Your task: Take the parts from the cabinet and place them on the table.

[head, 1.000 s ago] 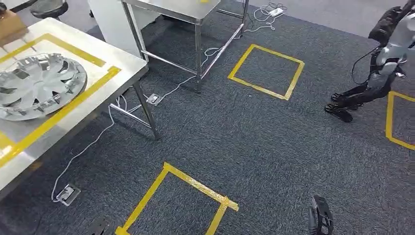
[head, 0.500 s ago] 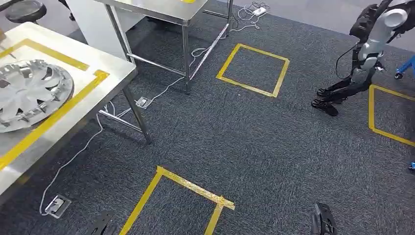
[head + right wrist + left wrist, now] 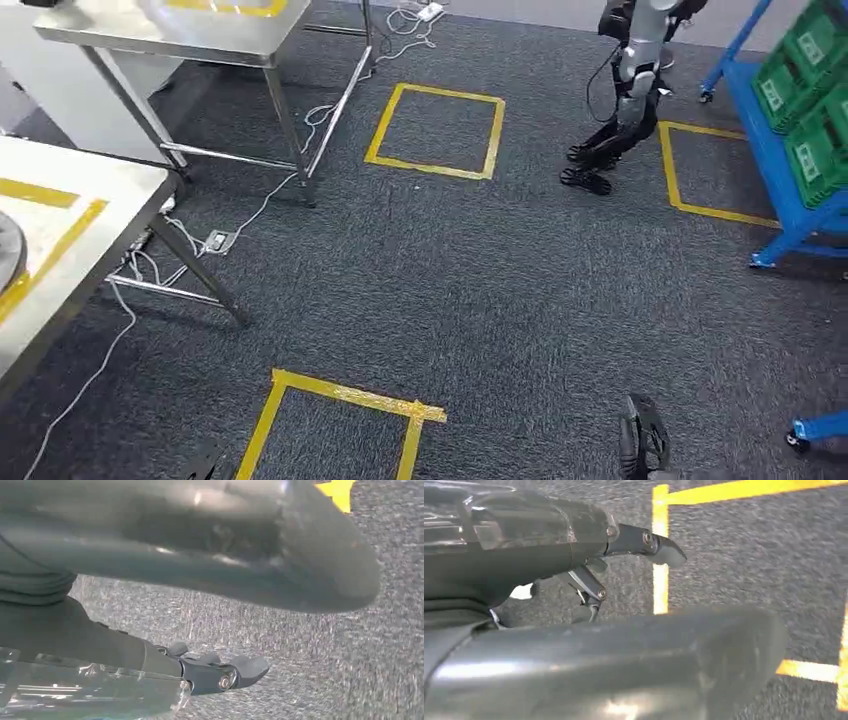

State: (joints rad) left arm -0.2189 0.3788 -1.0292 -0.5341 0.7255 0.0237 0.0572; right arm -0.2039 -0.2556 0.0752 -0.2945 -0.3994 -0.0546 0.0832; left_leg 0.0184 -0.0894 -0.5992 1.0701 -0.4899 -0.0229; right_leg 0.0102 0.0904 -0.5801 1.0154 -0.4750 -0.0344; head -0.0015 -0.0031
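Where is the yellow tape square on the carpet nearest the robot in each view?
Head view: the yellow tape square lies low and left of centre on the floor.
Left wrist view: yellow tape lines run behind the left hand, probably this square.
Right wrist view: a yellow scrap shows past the right hand; which square, I cannot tell.
Shared landmark: the dark grey carpet.

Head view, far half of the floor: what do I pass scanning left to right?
Steel table → yellow tape square → another humanoid robot → second tape square → blue rack with green bins.
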